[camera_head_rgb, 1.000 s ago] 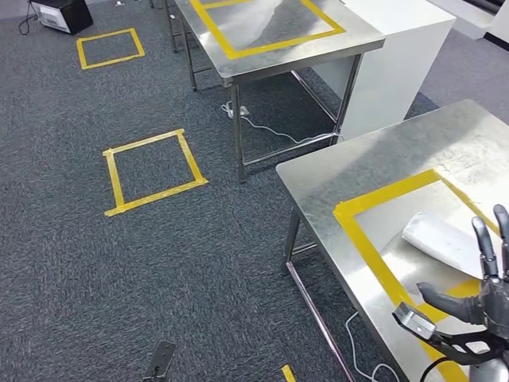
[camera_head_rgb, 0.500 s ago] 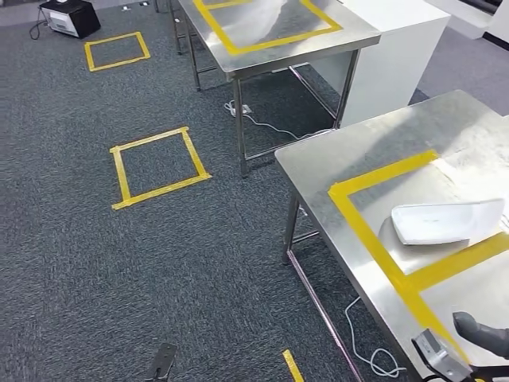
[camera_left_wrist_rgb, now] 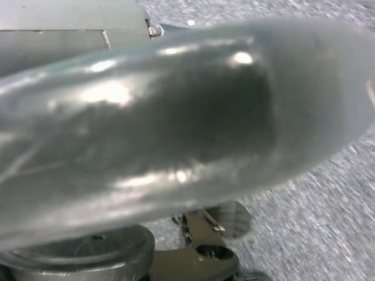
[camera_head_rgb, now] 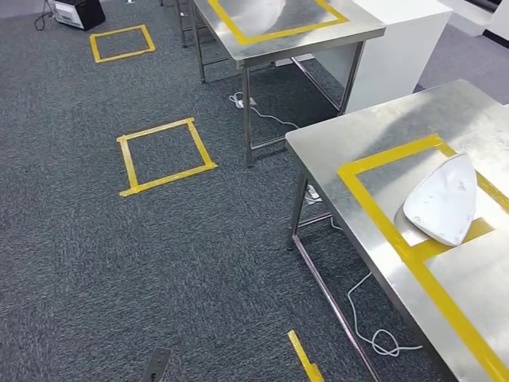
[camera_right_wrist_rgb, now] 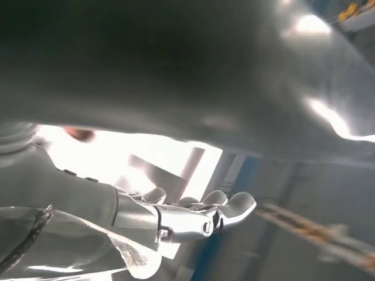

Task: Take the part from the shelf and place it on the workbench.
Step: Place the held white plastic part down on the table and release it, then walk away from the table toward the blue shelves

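The white curved part (camera_head_rgb: 445,199) lies on the steel workbench (camera_head_rgb: 360,135) at the right, inside a yellow tape frame (camera_head_rgb: 384,219), its lower edge over the cross strip of tape. No hand touches it. My right hand (camera_right_wrist_rgb: 194,219) shows in the right wrist view with its fingers stretched out and nothing in them, under a dark blurred surface. In the left wrist view, blurred metal pieces of my left hand (camera_left_wrist_rgb: 208,240) show beneath a big silver shape over grey carpet; how its fingers lie is unclear.
A second steel table (camera_head_rgb: 336,28) with a yellow tape frame stands at the back, beside a white cabinet (camera_head_rgb: 396,56). Yellow tape squares (camera_head_rgb: 165,155) mark the grey carpet. A white cable (camera_head_rgb: 366,318) lies under the workbench.
The view has shifted. My right hand, open beside the part a second ago, has dropped out of the head view. The part now lies alone on the workbench, turned to a new angle.
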You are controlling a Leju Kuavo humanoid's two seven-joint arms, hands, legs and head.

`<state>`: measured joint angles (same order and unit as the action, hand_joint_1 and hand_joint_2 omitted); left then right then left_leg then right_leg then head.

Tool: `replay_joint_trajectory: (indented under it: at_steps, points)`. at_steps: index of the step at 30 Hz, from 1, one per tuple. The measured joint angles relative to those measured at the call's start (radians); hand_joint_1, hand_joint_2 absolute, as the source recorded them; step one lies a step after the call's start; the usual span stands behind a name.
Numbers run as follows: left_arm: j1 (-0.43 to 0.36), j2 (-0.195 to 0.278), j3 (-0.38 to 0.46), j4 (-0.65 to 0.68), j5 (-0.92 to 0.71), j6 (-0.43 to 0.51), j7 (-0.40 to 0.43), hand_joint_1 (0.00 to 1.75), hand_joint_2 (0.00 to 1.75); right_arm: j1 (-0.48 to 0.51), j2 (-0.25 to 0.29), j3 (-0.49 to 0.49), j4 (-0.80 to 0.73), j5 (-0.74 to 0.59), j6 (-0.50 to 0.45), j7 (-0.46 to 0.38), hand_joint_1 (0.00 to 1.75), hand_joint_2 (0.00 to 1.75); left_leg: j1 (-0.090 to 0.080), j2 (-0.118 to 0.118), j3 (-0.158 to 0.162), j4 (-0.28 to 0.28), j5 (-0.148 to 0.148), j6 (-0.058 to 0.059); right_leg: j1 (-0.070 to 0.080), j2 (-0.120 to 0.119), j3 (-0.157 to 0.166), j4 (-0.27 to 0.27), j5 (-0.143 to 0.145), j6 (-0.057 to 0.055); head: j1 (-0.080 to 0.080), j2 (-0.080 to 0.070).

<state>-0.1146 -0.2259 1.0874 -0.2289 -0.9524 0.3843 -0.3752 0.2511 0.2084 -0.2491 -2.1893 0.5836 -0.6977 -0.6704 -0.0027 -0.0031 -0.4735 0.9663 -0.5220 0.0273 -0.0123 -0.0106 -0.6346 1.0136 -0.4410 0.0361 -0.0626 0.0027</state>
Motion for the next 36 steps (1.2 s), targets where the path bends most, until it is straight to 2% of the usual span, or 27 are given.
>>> replay_joint_trajectory:
  at_steps: [1, 3, 4, 5, 6, 7, 9, 10, 11, 12, 13, 15, 17, 19, 20, 21, 22, 23, 25, 27, 29, 30, 31, 32, 34, 35, 36]
  points:
    - [0.001, -0.001, 0.004, 0.0, 0.004, 0.002, -0.002, 0.0, 0.0, 0.02, 0.003, 0.003, -0.001, -0.043, 0.0, 0.0, 0.0, 0.0, 0.001, 0.002, -0.01, -0.003, 0.01, 0.008, -0.001, 0.003, -0.016, 0.035, -0.037, 0.003, 0.002, 0.0]
    - [0.001, -0.004, 0.009, 0.0, 0.009, 0.003, -0.002, 0.0, 0.0, 0.056, 0.005, 0.012, -0.002, -0.131, 0.0, 0.0, 0.0, 0.0, -0.001, 0.008, -0.033, -0.003, 0.027, 0.017, -0.001, 0.007, -0.054, 0.155, -0.131, 0.008, 0.005, 0.0]
    - [0.001, -0.006, 0.012, 0.0, 0.01, 0.004, -0.001, 0.0, 0.0, 0.072, 0.006, 0.018, -0.003, -0.172, 0.0, 0.0, 0.0, 0.0, -0.003, 0.013, -0.043, -0.002, 0.036, 0.018, -0.001, 0.007, -0.067, 0.217, -0.159, 0.01, 0.005, 0.0]
    - [0.002, -0.007, 0.015, 0.0, 0.011, 0.004, 0.0, 0.0, 0.0, 0.086, 0.006, 0.024, -0.004, -0.202, 0.0, 0.0, 0.0, 0.0, -0.004, 0.02, -0.054, -0.002, 0.043, 0.018, -0.001, 0.007, -0.069, 0.256, -0.164, 0.012, 0.005, 0.0]
    - [0.003, -0.007, 0.018, 0.0, 0.011, 0.005, 0.001, 0.0, 0.0, 0.097, 0.006, 0.028, -0.004, -0.221, 0.0, 0.0, 0.0, 0.0, -0.005, 0.026, -0.063, -0.001, 0.05, 0.017, -0.001, 0.007, -0.058, 0.265, -0.15, 0.013, 0.005, 0.0]
    - [0.004, -0.007, 0.021, 0.0, 0.011, 0.005, 0.001, 0.0, 0.0, 0.105, 0.006, 0.032, -0.005, -0.231, 0.0, 0.0, 0.0, 0.0, -0.005, 0.035, -0.072, 0.0, 0.056, 0.015, -0.001, 0.003, -0.026, 0.235, -0.124, 0.013, 0.005, 0.0]
    - [0.005, -0.008, 0.024, 0.0, 0.011, 0.006, 0.002, 0.0, 0.0, 0.115, 0.006, 0.038, -0.009, -0.245, 0.0, 0.0, 0.0, 0.0, -0.007, 0.051, -0.085, 0.007, 0.064, 0.009, 0.0, -0.027, 0.079, 0.098, -0.09, 0.014, 0.005, 0.0]
    - [0.006, -0.008, 0.025, 0.0, 0.011, 0.006, 0.003, 0.0, 0.0, 0.117, 0.006, 0.042, -0.011, -0.257, 0.0, 0.0, 0.0, 0.0, -0.008, 0.061, -0.089, 0.013, 0.066, 0.004, 0.002, -0.045, 0.129, 0.029, -0.089, 0.011, 0.004, 0.0]
    - [0.006, -0.009, 0.027, 0.0, 0.011, 0.007, 0.005, 0.0, 0.0, 0.12, 0.006, 0.046, -0.013, -0.275, 0.0, 0.0, 0.0, 0.0, -0.011, 0.07, -0.092, 0.019, 0.068, -0.001, 0.004, -0.057, 0.157, -0.017, -0.096, 0.007, 0.004, 0.0]
    - [0.006, -0.009, 0.028, 0.0, 0.011, 0.008, 0.009, 0.0, 0.0, 0.124, 0.006, 0.05, -0.014, -0.296, 0.0, 0.0, 0.0, 0.0, -0.013, 0.079, -0.094, 0.024, 0.07, -0.006, 0.007, -0.059, 0.167, -0.039, -0.105, 0.001, 0.003, 0.0]
    - [0.005, -0.009, 0.03, 0.0, 0.011, 0.009, 0.014, 0.0, 0.0, 0.131, 0.006, 0.054, -0.015, -0.317, 0.0, -0.001, 0.0, 0.0, -0.013, 0.088, -0.095, 0.027, 0.072, -0.01, 0.008, -0.05, 0.162, -0.044, -0.107, -0.008, 0.002, 0.0]
    - [0.005, -0.009, 0.032, 0.0, 0.011, 0.011, 0.02, 0.0, 0.0, 0.146, 0.006, 0.061, -0.014, -0.348, 0.003, -0.001, 0.0, 0.0, -0.009, 0.084, -0.099, 0.039, 0.061, -0.023, 0.005, -0.033, 0.152, -0.046, -0.101, -0.027, 0.002, 0.0]
    - [0.006, -0.009, 0.033, 0.0, 0.012, 0.011, 0.023, 0.0, 0.0, 0.152, 0.006, 0.07, -0.014, -0.365, 0.007, -0.001, 0.0, 0.0, -0.004, 0.046, -0.126, 0.119, 0.0, -0.035, 0.003, -0.016, 0.145, -0.048, -0.09, -0.043, 0.0, 0.0]
    - [0.008, -0.009, 0.035, 0.0, 0.015, 0.007, 0.029, 0.0, 0.0, 0.154, 0.006, 0.078, -0.012, -0.373, 0.016, -0.001, 0.0, 0.0, -0.002, 0.017, -0.173, 0.253, -0.076, -0.04, 0.006, 0.002, 0.136, -0.047, -0.083, -0.05, -0.001, 0.0]
    - [0.009, -0.009, 0.037, 0.0, 0.017, 0.003, 0.036, 0.0, 0.0, 0.156, 0.006, 0.081, -0.01, -0.377, 0.024, -0.001, 0.0, 0.0, -0.002, 0.013, -0.187, 0.302, -0.093, -0.039, 0.009, 0.013, 0.135, -0.046, -0.079, -0.051, -0.001, 0.0]
    - [0.01, -0.009, 0.039, 0.0, 0.019, -0.003, 0.044, 0.0, 0.0, 0.157, 0.006, 0.083, -0.008, -0.381, 0.033, -0.001, 0.0, 0.0, -0.002, 0.011, -0.188, 0.317, -0.09, -0.036, 0.012, 0.025, 0.134, -0.045, -0.076, -0.052, -0.001, 0.0]
    - [0.011, -0.01, 0.042, 0.0, 0.023, -0.007, 0.055, 0.0, 0.0, 0.159, 0.007, 0.085, -0.007, -0.387, 0.044, -0.001, 0.0, 0.0, -0.004, 0.008, -0.172, 0.296, -0.067, -0.03, 0.015, 0.038, 0.134, -0.044, -0.073, -0.053, -0.001, 0.0]
    - [0.012, -0.011, 0.045, 0.0, 0.025, -0.009, 0.066, 0.0, 0.0, 0.162, 0.01, 0.087, -0.006, -0.392, 0.054, -0.001, 0.0, 0.0, -0.006, -0.002, -0.142, 0.239, -0.029, -0.021, 0.017, 0.05, 0.134, -0.043, -0.071, -0.053, 0.0, 0.0]
    - [0.015, -0.012, 0.053, 0.0, 0.028, -0.01, 0.089, 0.0, 0.0, 0.168, 0.022, 0.093, -0.006, -0.402, 0.073, -0.001, 0.0, 0.0, -0.01, -0.047, -0.076, 0.107, 0.03, 0.001, 0.018, 0.072, 0.13, -0.041, -0.068, -0.051, 0.001, 0.0]
    - [0.022, -0.01, 0.059, 0.0, 0.029, -0.011, 0.107, 0.0, 0.0, 0.171, 0.038, 0.102, -0.006, -0.407, 0.086, -0.001, 0.0, 0.0, -0.014, -0.075, -0.045, 0.042, 0.043, 0.011, 0.012, 0.095, 0.122, -0.04, -0.062, -0.042, -0.002, 0.0]
    - [0.024, -0.009, 0.063, 0.0, 0.031, -0.011, 0.114, 0.0, 0.0, 0.174, 0.05, 0.111, -0.006, -0.408, 0.091, -0.001, 0.0, 0.0, -0.014, -0.059, -0.035, 0.017, 0.045, 0.013, 0.007, 0.115, 0.113, -0.041, -0.056, -0.031, -0.006, 0.0]
    - [0.022, -0.009, 0.064, 0.0, 0.031, -0.012, 0.115, 0.0, 0.0, 0.176, 0.054, 0.114, -0.007, -0.408, 0.092, -0.001, 0.0, 0.0, -0.012, -0.045, -0.029, 0.001, 0.046, 0.015, 0.008, 0.109, 0.106, -0.039, -0.06, -0.027, -0.006, 0.0]
    - [0.02, -0.008, 0.065, 0.0, 0.032, -0.013, 0.115, 0.0, 0.0, 0.177, 0.057, 0.117, -0.007, -0.407, 0.092, -0.001, 0.0, 0.0, -0.009, -0.032, -0.024, -0.017, 0.049, 0.017, 0.01, 0.09, 0.092, -0.022, -0.073, -0.023, -0.003, 0.0]
    - [0.018, -0.008, 0.066, 0.0, 0.032, -0.015, 0.115, 0.0, 0.0, 0.176, 0.059, 0.121, -0.007, -0.406, 0.092, -0.001, 0.0, 0.0, -0.006, -0.018, -0.02, -0.032, 0.05, 0.019, 0.01, 0.066, 0.069, 0.016, -0.097, -0.019, 0.001, 0.0]
    - [0.02, -0.008, 0.07, 0.0, 0.032, -0.017, 0.115, 0.0, 0.0, 0.175, 0.062, 0.126, -0.007, -0.406, 0.092, -0.001, 0.0, 0.0, -0.005, 0.009, -0.022, -0.036, 0.053, 0.02, 0.006, 0.026, 0.003, 0.145, -0.157, -0.006, 0.007, 0.0]
    - [0.022, -0.008, 0.072, 0.0, 0.032, -0.018, 0.116, 0.0, 0.0, 0.176, 0.063, 0.128, -0.006, -0.406, 0.092, -0.001, 0.0, 0.0, -0.005, 0.024, -0.023, -0.035, 0.052, 0.02, 0.002, 0.021, -0.026, 0.205, -0.175, 0.002, 0.008, 0.0]
    - [0.024, -0.008, 0.074, 0.0, 0.032, -0.018, 0.116, 0.0, 0.0, 0.178, 0.063, 0.129, -0.006, -0.406, 0.092, -0.001, 0.0, 0.0, -0.004, 0.039, -0.023, -0.034, 0.051, 0.018, -0.002, 0.018, -0.043, 0.239, -0.177, 0.009, 0.008, 0.0]
